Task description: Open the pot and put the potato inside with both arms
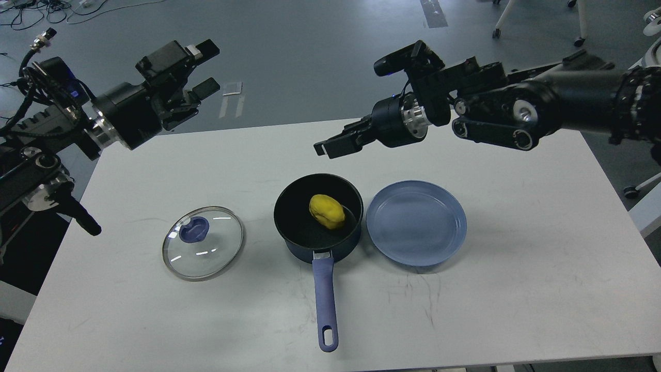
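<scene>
- A white table [516, 289], faintly scuffed, fills most of the view; grey floor [310, 46] lies beyond it, with cables at the far left and chair legs at the far right.
- The left gripper [208, 68] hangs over the table's far left edge, fingers apart, holding nothing.
- The right gripper [329, 145] hangs above the table's far side; whether its fingers are apart cannot be told.
- The pot [318, 217] sits open just below the right gripper, handle toward the viewer.
- The potato [327, 211] lies inside the pot.
- The lid [203, 243] rests on the table below the left gripper, left of the pot.
- A blue plate [416, 223] sits just right of the pot.
</scene>
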### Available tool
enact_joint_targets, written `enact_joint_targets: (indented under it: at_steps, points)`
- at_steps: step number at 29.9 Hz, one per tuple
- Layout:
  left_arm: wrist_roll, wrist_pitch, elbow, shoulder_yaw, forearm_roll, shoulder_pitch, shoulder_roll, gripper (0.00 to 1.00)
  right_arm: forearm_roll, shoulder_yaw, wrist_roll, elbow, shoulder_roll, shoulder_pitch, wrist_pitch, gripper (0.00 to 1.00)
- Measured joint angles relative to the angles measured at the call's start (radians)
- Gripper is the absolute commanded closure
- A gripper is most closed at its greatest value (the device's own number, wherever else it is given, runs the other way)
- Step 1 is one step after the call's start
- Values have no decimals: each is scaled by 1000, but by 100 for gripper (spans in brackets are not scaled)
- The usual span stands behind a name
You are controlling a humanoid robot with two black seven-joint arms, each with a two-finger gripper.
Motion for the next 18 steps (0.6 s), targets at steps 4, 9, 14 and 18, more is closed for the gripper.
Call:
enact_joint_targets:
  at_steps: [4,9,14,18]
  points:
    - [0,-1,0,-20,-25,27,-5,3,154,145,0,0,-100,-79,-1,5]
    - [0,4,6,-92,-117,107,-27,3,365,366,0,-3,-191,-234,-4,5]
    - [0,11,18,-171,-173,200,-66,3,536,544,0,-2,-235,-411,-2,5]
    - [0,29,21,-251,-178,284,-117,3,646,658,0,-12,-239,-560,-3,5]
